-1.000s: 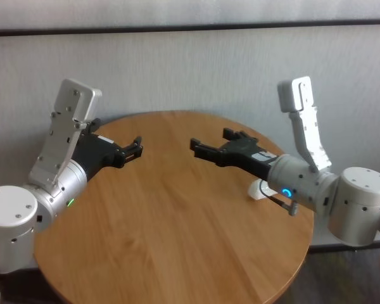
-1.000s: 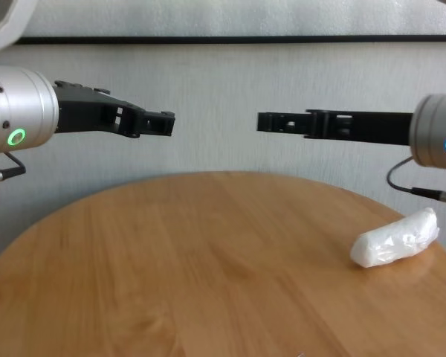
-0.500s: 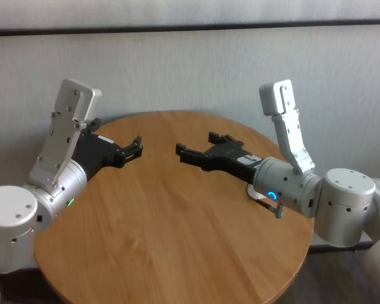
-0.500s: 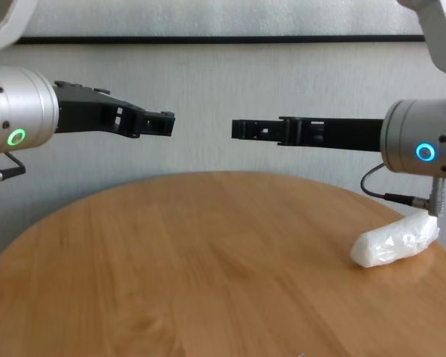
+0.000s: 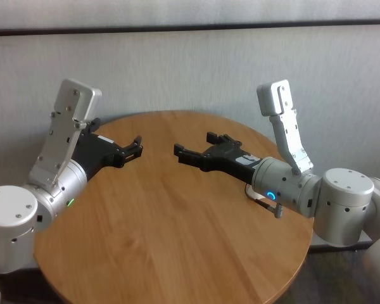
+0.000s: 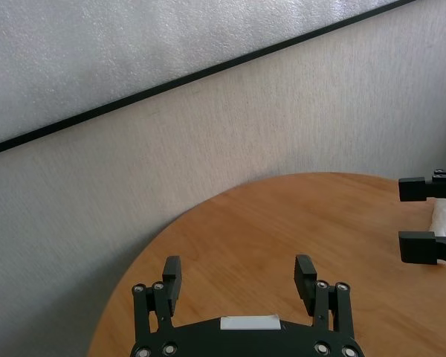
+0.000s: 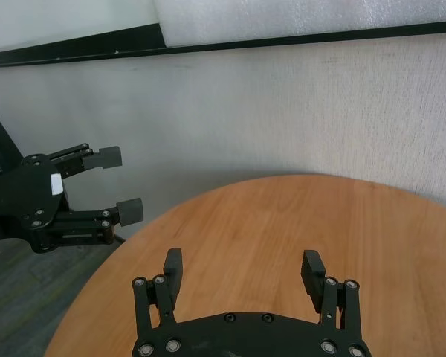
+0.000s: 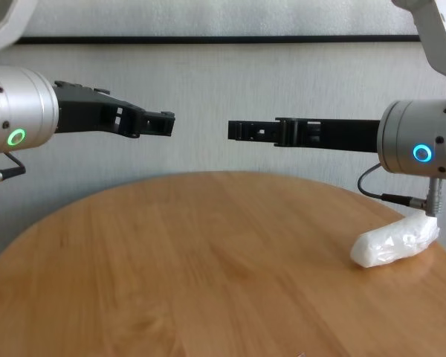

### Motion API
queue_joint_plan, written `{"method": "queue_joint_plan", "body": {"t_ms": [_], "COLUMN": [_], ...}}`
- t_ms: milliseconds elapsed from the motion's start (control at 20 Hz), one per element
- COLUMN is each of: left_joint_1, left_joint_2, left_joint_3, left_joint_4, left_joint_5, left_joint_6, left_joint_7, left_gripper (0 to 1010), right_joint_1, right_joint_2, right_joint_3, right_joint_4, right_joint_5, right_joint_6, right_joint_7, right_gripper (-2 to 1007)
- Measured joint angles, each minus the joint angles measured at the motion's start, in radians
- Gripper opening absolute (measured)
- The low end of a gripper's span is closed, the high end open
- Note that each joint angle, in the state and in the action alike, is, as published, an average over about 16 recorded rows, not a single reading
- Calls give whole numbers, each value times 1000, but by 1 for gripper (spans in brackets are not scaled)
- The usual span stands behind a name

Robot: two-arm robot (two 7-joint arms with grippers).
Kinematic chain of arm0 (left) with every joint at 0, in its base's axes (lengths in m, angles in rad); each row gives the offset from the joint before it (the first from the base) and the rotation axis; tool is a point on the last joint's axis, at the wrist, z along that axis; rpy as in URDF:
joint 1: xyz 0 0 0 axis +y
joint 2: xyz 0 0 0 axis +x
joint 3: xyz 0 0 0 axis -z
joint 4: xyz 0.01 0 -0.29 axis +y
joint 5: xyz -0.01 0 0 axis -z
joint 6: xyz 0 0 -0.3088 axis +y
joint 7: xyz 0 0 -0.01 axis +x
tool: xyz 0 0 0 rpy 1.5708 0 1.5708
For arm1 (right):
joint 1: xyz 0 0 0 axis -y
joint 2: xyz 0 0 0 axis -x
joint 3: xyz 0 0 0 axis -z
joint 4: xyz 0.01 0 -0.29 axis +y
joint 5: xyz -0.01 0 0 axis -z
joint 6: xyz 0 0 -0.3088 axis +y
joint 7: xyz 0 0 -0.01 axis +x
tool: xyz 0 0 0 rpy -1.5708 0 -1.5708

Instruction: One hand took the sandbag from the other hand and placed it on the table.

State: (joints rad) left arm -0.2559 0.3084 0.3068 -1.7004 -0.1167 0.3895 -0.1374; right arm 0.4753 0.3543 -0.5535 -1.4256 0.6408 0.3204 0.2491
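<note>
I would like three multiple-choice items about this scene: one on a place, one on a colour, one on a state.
1. Where does the sandbag lie?
A. on the table, right side
B. in the left claw
C. on the floor

2. What colour is the ring on the right wrist?
A. green
B. blue
C. red

3. How is the right claw?
A. shut on the sandbag
B. open, empty
C. resting on the table

Answers: 1 A, the chest view shows it on the wood under the right arm. 2 B, it glows blue. 3 B, its fingers stand apart above the table; the left claw is open too.

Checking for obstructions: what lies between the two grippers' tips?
Nothing; chest view shows an open gap between left gripper and right gripper, above the table.
</note>
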Motion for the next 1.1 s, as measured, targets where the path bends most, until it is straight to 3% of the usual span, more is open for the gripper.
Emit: {"method": "queue_joint_plan", "body": {"t_ms": [1100], "left_joint_1": [0], "left_joint_2": [0], "left_joint_3": [0], "left_joint_4": [0], "left_joint_5": [0], "left_joint_6": [0], "left_joint_7": [0], "left_gripper": [1000], "right_joint_1": [-1], "right_joint_2": [3], "right_joint_3": [1], "right_joint_4": [-1], "right_joint_5": [4], "right_joint_6": [0], "right_joint_7": [-3], "right_gripper": [1005]}}
